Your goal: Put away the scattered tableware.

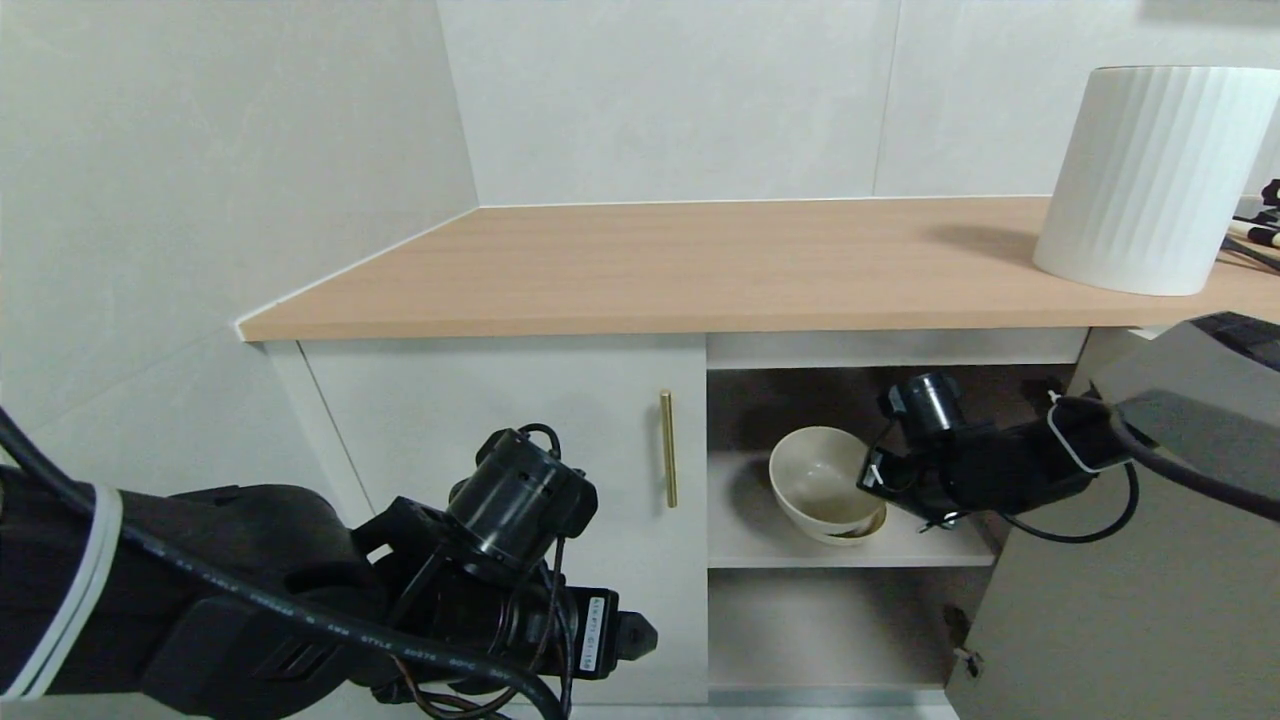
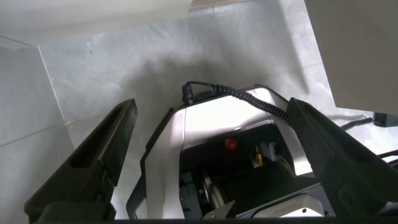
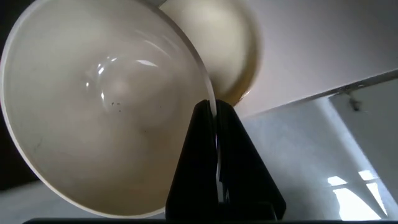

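Note:
A cream bowl (image 1: 818,480) sits tilted inside the open cabinet on its middle shelf (image 1: 750,535). My right gripper (image 1: 872,482) reaches in from the right and is shut on the bowl's rim (image 3: 208,109). A second cream bowl (image 3: 233,50) lies right under the tilted one, its edge showing at the bottom (image 1: 858,531). My left arm (image 1: 500,560) hangs low in front of the closed left cabinet door. The left gripper (image 2: 217,165) points down toward the floor, with its fingers (image 2: 106,155) spread wide and nothing between them.
A tall white ribbed canister (image 1: 1150,180) stands on the wooden countertop (image 1: 650,265) at the right, with some utensils (image 1: 1258,232) behind it. The left door has a brass handle (image 1: 668,450). The right door (image 1: 1120,580) is swung open. A lower shelf (image 1: 830,625) lies beneath.

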Motion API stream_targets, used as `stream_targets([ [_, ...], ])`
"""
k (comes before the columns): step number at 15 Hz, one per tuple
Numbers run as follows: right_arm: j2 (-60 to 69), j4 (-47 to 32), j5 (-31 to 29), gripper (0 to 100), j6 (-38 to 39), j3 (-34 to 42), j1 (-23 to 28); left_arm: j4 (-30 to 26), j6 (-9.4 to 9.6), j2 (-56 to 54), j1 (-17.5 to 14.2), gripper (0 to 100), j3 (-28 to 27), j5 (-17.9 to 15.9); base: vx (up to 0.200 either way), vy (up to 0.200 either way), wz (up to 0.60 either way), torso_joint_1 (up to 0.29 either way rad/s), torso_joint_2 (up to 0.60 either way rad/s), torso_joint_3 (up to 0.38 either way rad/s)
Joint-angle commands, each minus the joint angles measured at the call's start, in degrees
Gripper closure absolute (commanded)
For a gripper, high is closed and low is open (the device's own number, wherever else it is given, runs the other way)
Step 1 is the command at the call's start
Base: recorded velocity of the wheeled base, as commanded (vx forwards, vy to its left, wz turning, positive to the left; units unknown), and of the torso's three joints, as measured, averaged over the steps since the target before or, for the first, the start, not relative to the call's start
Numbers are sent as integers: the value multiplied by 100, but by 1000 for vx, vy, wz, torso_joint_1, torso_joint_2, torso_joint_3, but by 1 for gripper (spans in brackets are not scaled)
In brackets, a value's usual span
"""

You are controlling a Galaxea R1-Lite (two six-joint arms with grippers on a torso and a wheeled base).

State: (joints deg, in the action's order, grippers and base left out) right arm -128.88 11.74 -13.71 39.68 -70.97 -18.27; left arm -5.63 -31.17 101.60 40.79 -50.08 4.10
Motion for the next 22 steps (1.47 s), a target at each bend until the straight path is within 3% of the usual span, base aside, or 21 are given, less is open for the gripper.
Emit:
stream_targets([
  [1,-261,4,-17,100,-4,-118,70,1,-3,27,-1,0,7,3,0,0,0,0,0,0],
  [22,-638,-14,-79,100,-4,-514,368,-8,-3,44,-1,0,7,3,0,0,0,0,0,0],
])
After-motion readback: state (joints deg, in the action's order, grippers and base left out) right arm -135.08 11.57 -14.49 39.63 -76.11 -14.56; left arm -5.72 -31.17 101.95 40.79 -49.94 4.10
